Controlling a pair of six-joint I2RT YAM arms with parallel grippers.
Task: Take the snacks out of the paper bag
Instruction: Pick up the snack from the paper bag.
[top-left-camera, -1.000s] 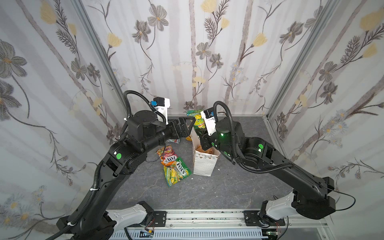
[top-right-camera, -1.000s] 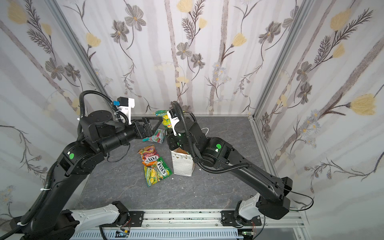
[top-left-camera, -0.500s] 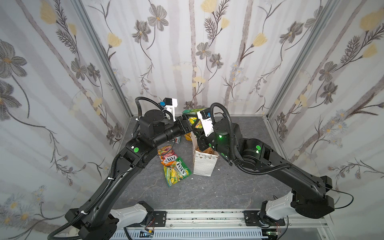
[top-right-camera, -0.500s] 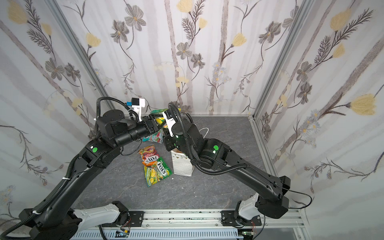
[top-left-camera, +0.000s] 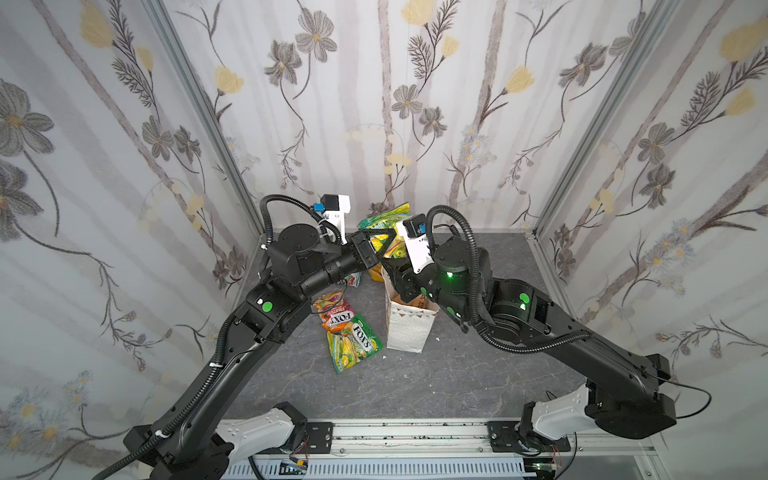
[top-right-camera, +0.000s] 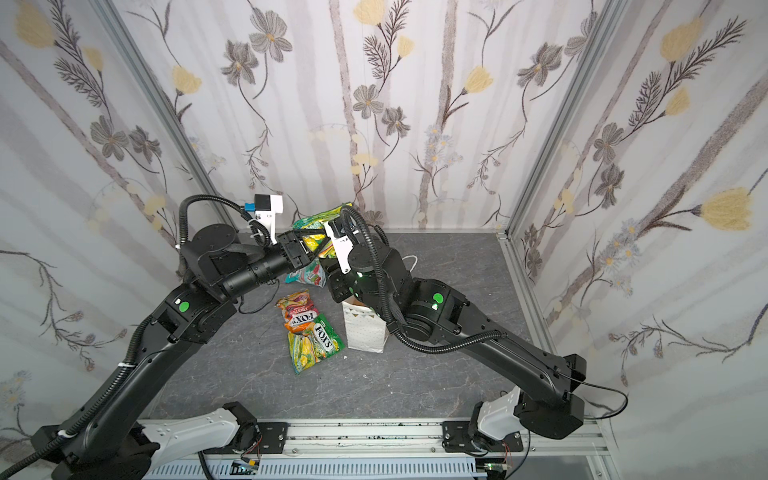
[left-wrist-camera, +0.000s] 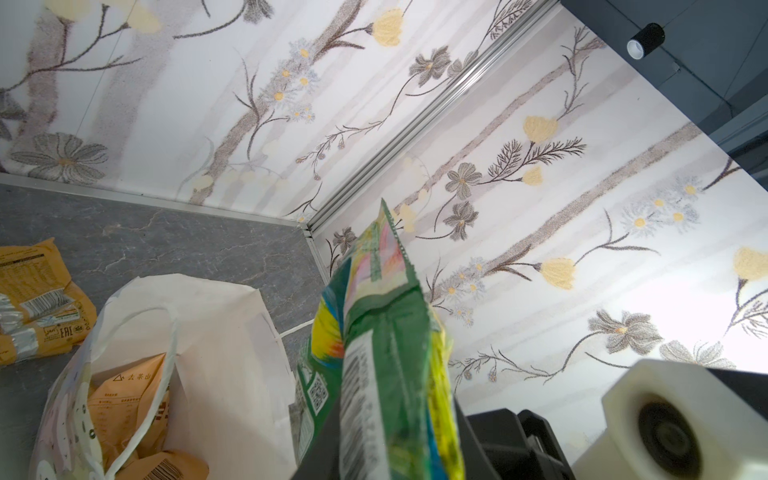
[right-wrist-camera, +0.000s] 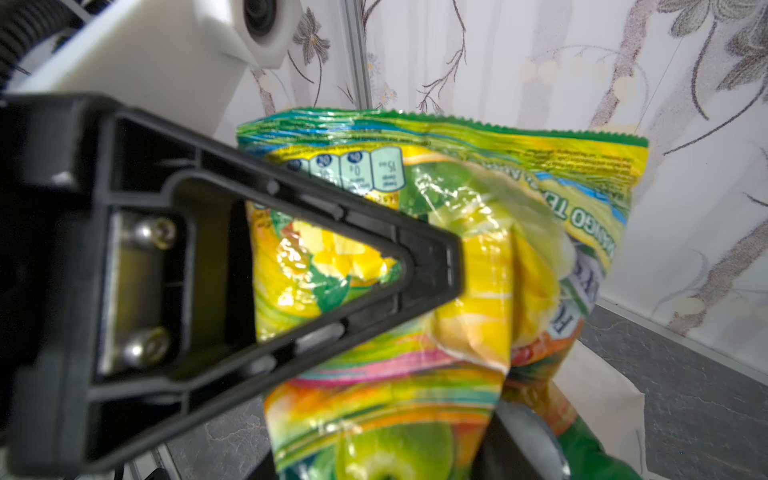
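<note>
Mid hand-over, the left gripper (top-left-camera: 384, 243) seems clamped on the green-yellow packet (top-left-camera: 384, 216), whether the right gripper (top-left-camera: 394, 267) grips it I cannot tell, both above the paper bag (top-left-camera: 409, 332); next, the right must be clear before the left carries the packet to the table (top-left-camera: 457, 374).

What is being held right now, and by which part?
A green-yellow candy packet, raised above the paper bag. The left hand clamps across its middle; the right hand sits at its lower end, grip unclear.

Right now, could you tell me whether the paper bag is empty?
Not empty: the left wrist view shows an orange-tan pouch lying inside the paper bag, seen through its open mouth.
</note>
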